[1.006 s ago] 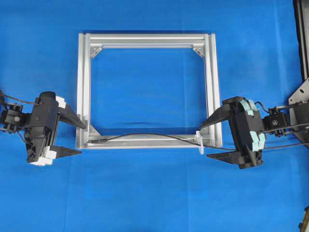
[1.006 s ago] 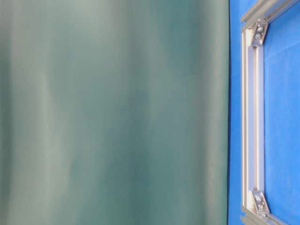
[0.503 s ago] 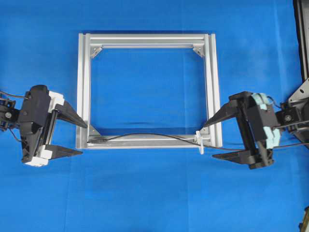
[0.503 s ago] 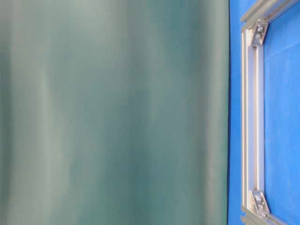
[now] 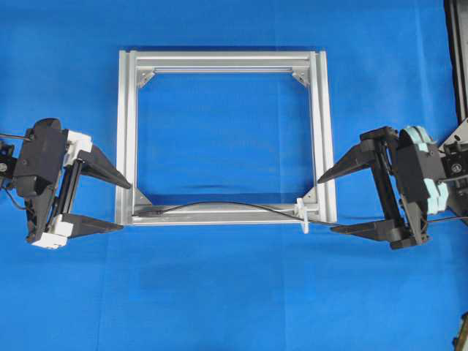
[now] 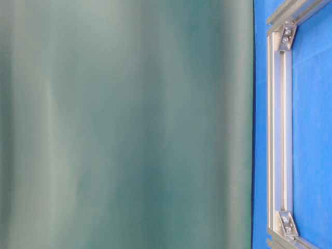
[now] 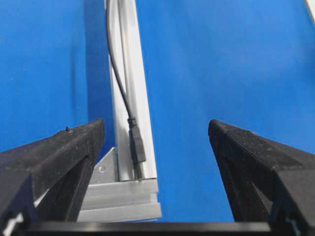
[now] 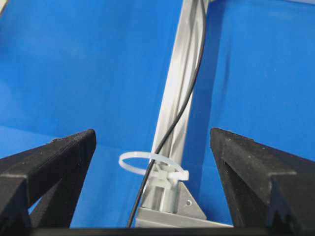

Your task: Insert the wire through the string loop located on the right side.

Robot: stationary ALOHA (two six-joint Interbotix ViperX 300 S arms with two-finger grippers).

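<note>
Two grippers, both spread wide and empty, one off each lower corner of the frame. No contact with anything.

Nearest in the right wrist view: the right gripper (image 8: 152,142) with its black fingers (image 8: 47,162) framing the string loop (image 8: 147,164). The loop is a white tie standing off the frame's corner bracket. The wire (image 8: 170,128) runs down the bar and passes through or just behind the loop's ring; from this angle I cannot say which. In the overhead view the wire's end reaches past the loop (image 5: 301,214) toward the right, so it looks threaded already, judged only from how it lies.

Nearest in the left wrist view: the left gripper (image 7: 157,132) looks straight down the bottom bar. The wire's plug end (image 7: 137,145) lies in the bar's groove near the corner bracket, which probably keeps the cable from sliding.

Farther out, overhead: the aluminium frame (image 5: 223,60) sits flat on the blue cloth (image 5: 234,292), wire (image 5: 219,204) bowed slightly along its bottom bar. Left gripper (image 5: 113,206) and right gripper (image 5: 329,203) both point inward at the corners, apart from the frame.

Table-level view: mostly a blurred green surface; one frame bar (image 6: 280,135) visible.
</note>
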